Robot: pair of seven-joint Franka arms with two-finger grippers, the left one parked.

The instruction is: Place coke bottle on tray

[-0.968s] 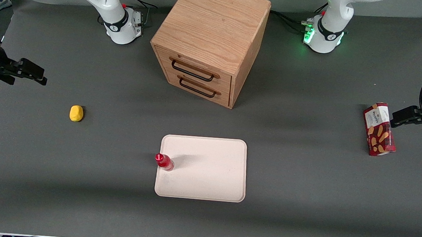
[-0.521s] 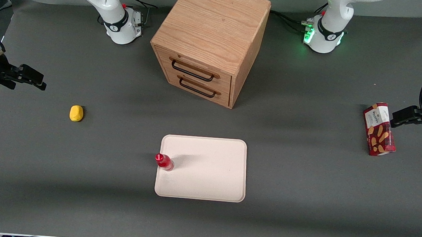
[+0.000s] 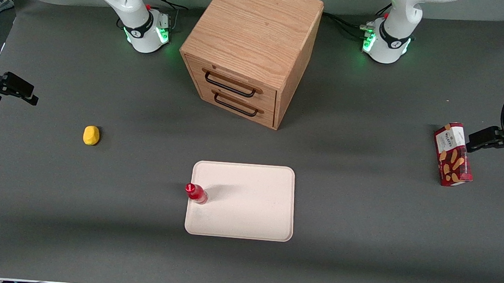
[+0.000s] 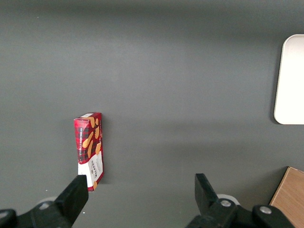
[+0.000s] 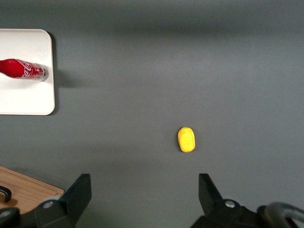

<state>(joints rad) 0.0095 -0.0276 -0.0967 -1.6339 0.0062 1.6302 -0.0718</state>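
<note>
While hovering empty at the working arm's end of the grey worktop [image 3: 359,255], the black two-finger gripper [image 5: 145,197] is holding its fingers spread wide. Nearest it, a small yellow lump [image 3: 91,135] is lying on the worktop. Well apart, the slim all-red coke bottle [image 3: 196,193] is standing upright on the flat cream rectangular tray [image 3: 251,212], just inside its rim.

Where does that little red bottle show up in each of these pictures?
Front view: the small slim red bottle stands on the flat cream tray, at its edge.
Right wrist view: the bottle shows on the tray; the open pincer hangs apart.
Left wrist view: not in it.
Shared landmark: the tray.
</note>
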